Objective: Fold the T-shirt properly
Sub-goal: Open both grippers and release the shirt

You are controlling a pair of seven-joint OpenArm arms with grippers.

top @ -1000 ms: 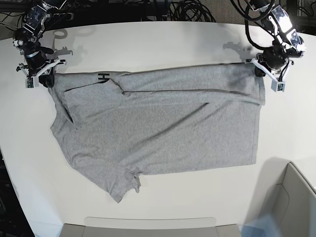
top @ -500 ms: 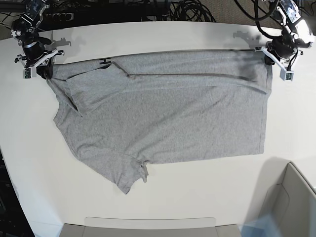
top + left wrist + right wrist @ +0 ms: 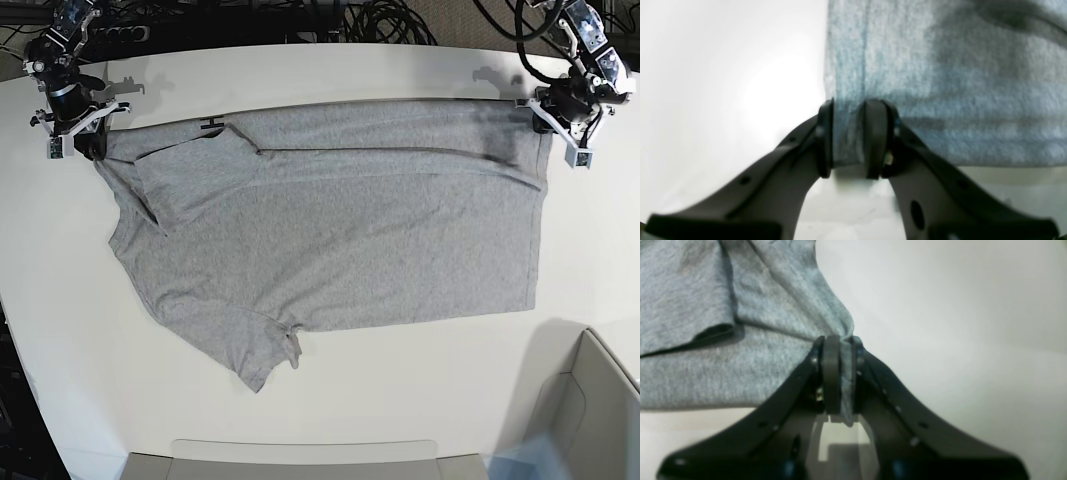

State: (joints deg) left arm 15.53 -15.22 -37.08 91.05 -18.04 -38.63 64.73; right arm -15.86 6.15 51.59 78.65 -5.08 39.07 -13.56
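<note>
The grey T-shirt lies spread on the white table, its far edge folded over and stretched straight, with a bit of black lettering showing near the left. At the shirt's far left corner my right gripper is shut on the cloth; the right wrist view shows the T-shirt bunched between the shut right gripper. At the far right corner sits my left gripper. In the left wrist view the left gripper has its jaws parted, with the T-shirt corner lying loose between them.
Black cables run along the table's back edge. A grey bin stands at the lower right corner, and a pale tray edge lies along the front. A sleeve points toward the front edge.
Both grippers have drawn the shirt's far edge toward the back of the table and pulled it straight. The left gripper's jaws have since come apart from the corner.
</note>
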